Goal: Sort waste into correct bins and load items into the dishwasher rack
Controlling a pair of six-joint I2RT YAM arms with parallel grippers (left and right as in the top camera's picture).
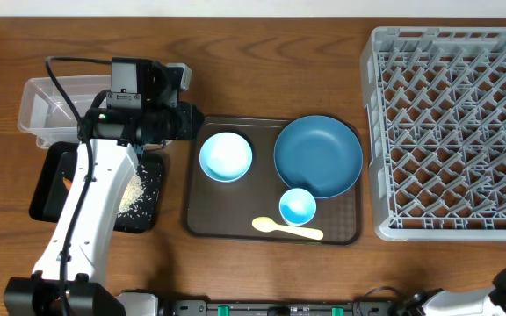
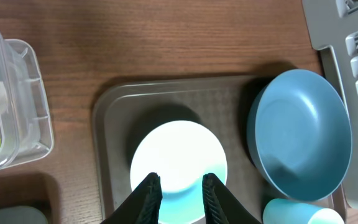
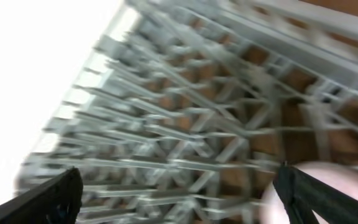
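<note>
The table (image 1: 262,70) is brown wood with a visible grain and a soft satin sheen. The dishwasher rack (image 1: 385,132) looks like matt grey moulded plastic. The brown tray (image 1: 271,128) has a finely textured, dull surface (clearest in the left wrist view). The dark-blue plate (image 1: 318,156) is smooth and faintly glossy, and the larger light-blue bowl (image 1: 226,156) shines brightly. The tub (image 1: 29,114) is clear plastic, the black tray (image 1: 44,206) matt, the spoon (image 1: 286,230) smooth cream plastic

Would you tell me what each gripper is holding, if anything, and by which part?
Nothing is held. The left gripper hangs over the larger light-blue bowl with nothing between its fingers; the right gripper stands wide open above the dishwasher rack.
</note>
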